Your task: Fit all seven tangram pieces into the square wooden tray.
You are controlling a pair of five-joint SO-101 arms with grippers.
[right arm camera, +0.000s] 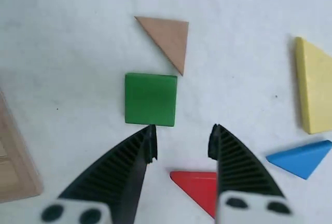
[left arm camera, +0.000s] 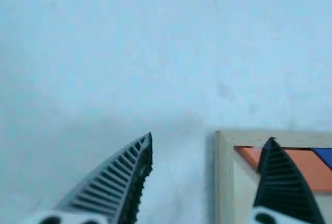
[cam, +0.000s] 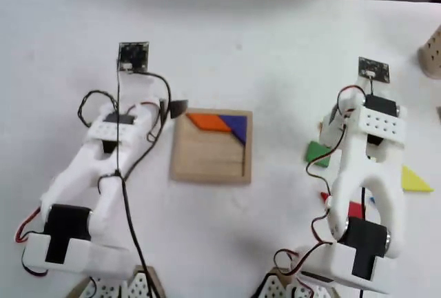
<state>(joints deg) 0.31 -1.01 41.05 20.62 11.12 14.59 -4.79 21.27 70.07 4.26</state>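
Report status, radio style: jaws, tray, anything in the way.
Both open, empty: left jaws over tray corner, right jaws between green square and red triangle. Tray holds orange piece, blue piece. No obstruction seen.

Wooden tray (cam: 207,163) lies mid-table on the white table (cam: 241,50). Two pieces are seated along its far wall: orange piece (cam: 209,121) and blue piece (cam: 236,126), touching. Left gripper (cam: 176,110) sits just beside the tray's far left corner. Right arm (cam: 365,167) stands over loose pieces (partly hidden): green piece (cam: 317,153), red piece (cam: 355,208), yellow piece (cam: 413,179).
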